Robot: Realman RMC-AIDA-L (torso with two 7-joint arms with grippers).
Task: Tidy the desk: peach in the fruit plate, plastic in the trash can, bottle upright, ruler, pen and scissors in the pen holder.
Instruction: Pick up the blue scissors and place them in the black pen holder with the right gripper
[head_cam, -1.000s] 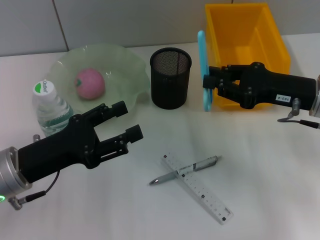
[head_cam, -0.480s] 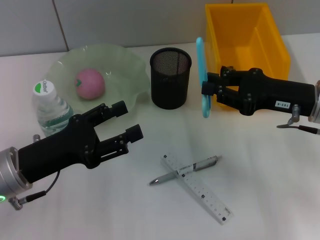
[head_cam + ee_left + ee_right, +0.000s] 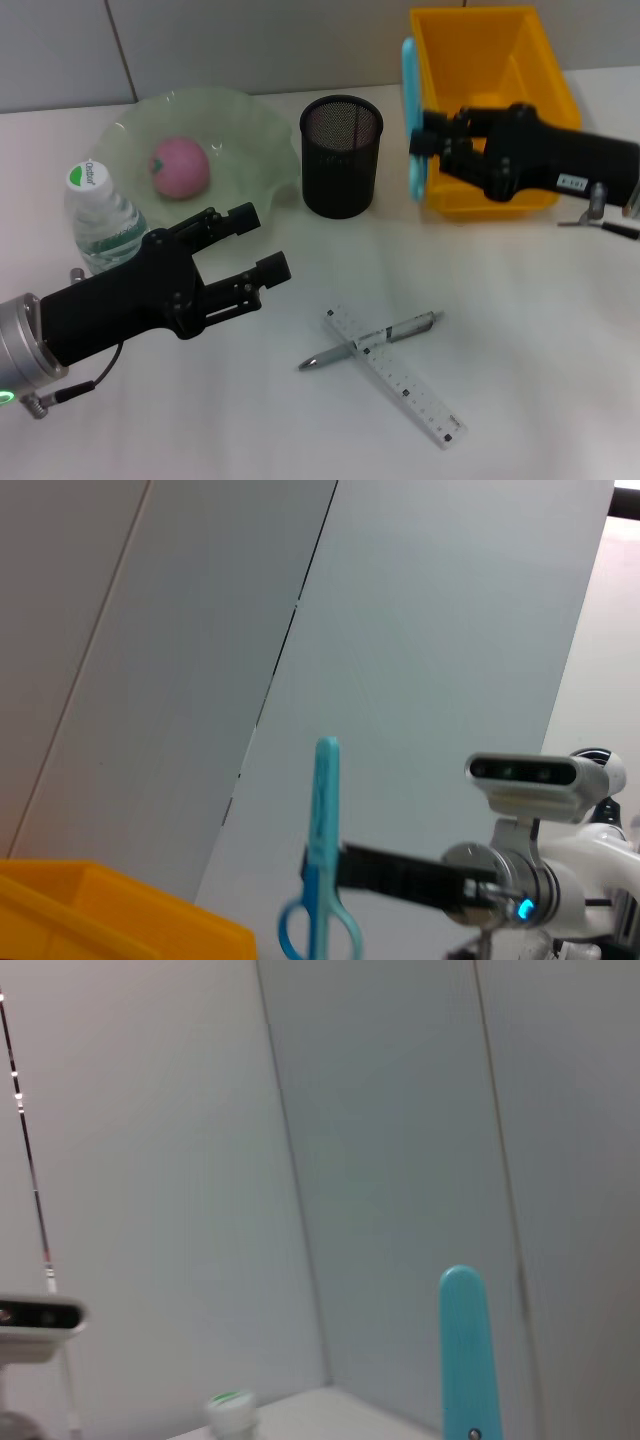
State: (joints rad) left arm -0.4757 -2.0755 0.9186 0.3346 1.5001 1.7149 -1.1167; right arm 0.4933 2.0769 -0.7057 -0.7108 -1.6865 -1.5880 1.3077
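Observation:
My right gripper [image 3: 422, 146] is shut on the blue scissors [image 3: 409, 80], which stand upright in the air in front of the yellow trash can [image 3: 490, 60], to the right of the black mesh pen holder [image 3: 341, 155]. The scissors [image 3: 323, 850] also show in the left wrist view, and their tip [image 3: 465, 1360] in the right wrist view. A ruler [image 3: 410, 388] and a pen [image 3: 400, 328] lie crossed on the desk. The peach [image 3: 180, 167] sits in the green fruit plate [image 3: 250, 120]. The bottle [image 3: 100, 215] stands upright. My left gripper [image 3: 258, 240] hovers open beside it. The bottle is plastic.
The trash can stands at the back right, its left wall just behind the held scissors. The pen holder's mouth is unobstructed. White desk surface lies bare between my left gripper and the ruler.
My right gripper has carried the scissors up slightly, still in front of the trash can. The left arm has barely shifted.

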